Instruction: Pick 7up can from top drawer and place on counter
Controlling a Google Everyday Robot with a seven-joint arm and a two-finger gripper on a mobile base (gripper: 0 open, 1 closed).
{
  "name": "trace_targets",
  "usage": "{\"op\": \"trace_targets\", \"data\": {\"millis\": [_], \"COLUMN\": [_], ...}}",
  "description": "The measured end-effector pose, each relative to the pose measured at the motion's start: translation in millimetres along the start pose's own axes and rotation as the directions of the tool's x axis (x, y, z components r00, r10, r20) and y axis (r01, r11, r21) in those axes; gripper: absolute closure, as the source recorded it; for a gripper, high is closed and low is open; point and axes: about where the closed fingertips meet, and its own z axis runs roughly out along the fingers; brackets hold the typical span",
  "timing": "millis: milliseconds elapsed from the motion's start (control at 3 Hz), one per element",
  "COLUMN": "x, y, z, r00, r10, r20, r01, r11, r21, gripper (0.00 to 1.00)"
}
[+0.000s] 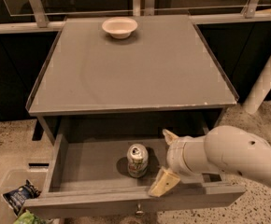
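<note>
The 7up can (138, 160) stands upright in the middle of the open top drawer (79, 169), shiny top up. The drawer is pulled out below the counter (135, 64), with a small metal knob (139, 212) on its front panel. My gripper (166, 162) is inside the drawer just right of the can, a short gap away. Its two cream fingers are spread apart, one (169, 136) toward the back and one (162, 185) near the drawer front. It holds nothing.
A white bowl (119, 27) sits at the back of the counter. A clear bin with snack bags (14, 199) stands on the floor at the lower left. A white post (266, 83) leans at the right. My arm (233, 155) covers the drawer's right side.
</note>
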Motion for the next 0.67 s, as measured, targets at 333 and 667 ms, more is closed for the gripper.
{"op": "trace_targets", "data": {"millis": [333, 667], "x": [-5.1, -5.1], "y": [1.2, 1.2], "z": [6.0, 6.0], "r00": [0.999, 0.999], "r10": [0.03, 0.03], "r20": [0.034, 0.034], "r01": [-0.03, -0.03], "r11": [0.9995, 0.9995], "r21": [0.004, 0.004], "gripper": [0.0, 0.0]}}
